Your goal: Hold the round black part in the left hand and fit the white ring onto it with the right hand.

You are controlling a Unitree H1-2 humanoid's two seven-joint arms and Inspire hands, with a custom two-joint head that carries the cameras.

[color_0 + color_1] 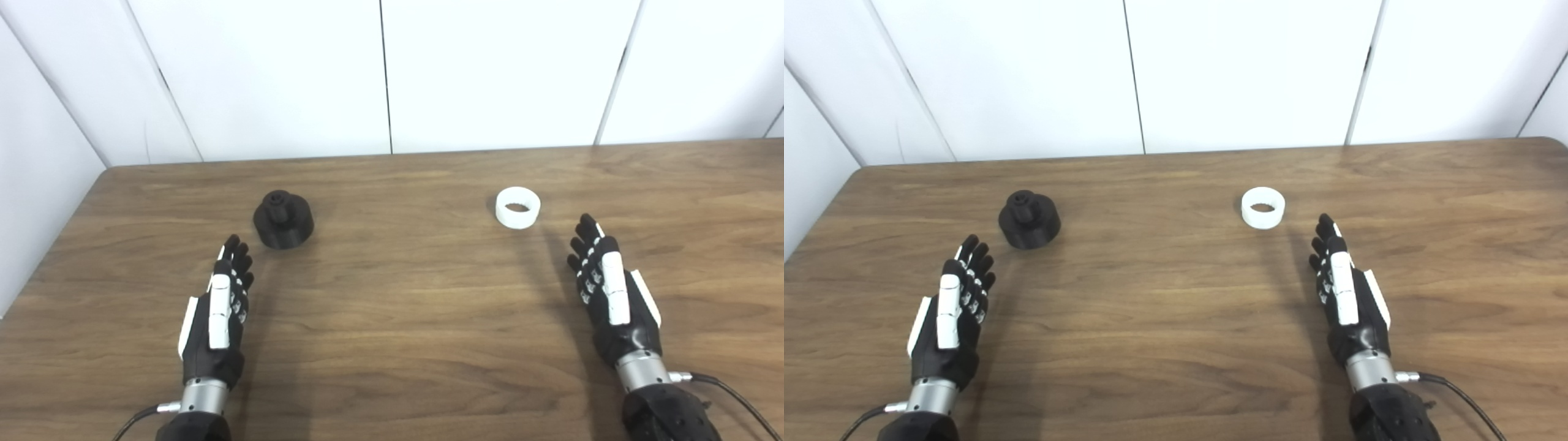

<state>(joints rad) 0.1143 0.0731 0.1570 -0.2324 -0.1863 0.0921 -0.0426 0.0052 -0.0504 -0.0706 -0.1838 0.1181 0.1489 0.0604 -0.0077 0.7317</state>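
Fingers straight and empty on both the left hand (215, 312) and right hand (612, 294), the stiff, light-looking white ring (518, 207) invites an outer-wall pinch, the black part (283, 219) a grip round its wide base.

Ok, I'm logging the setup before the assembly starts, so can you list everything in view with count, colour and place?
round black part: one, black, standing on the table left of centre, a stub on top, just beyond the left hand, untouched.
white ring: one, white, lying flat on the table right of centre, opening up, just beyond the right hand, untouched.
table: one, brown wood grain, filling the lower part of the view.
wall panels: white, with dark seams, behind the table.
left hand: one, black and white, over the table's near left, fingers extended, holding nothing.
right hand: one, black and white, over the near right, fingers extended, holding nothing.
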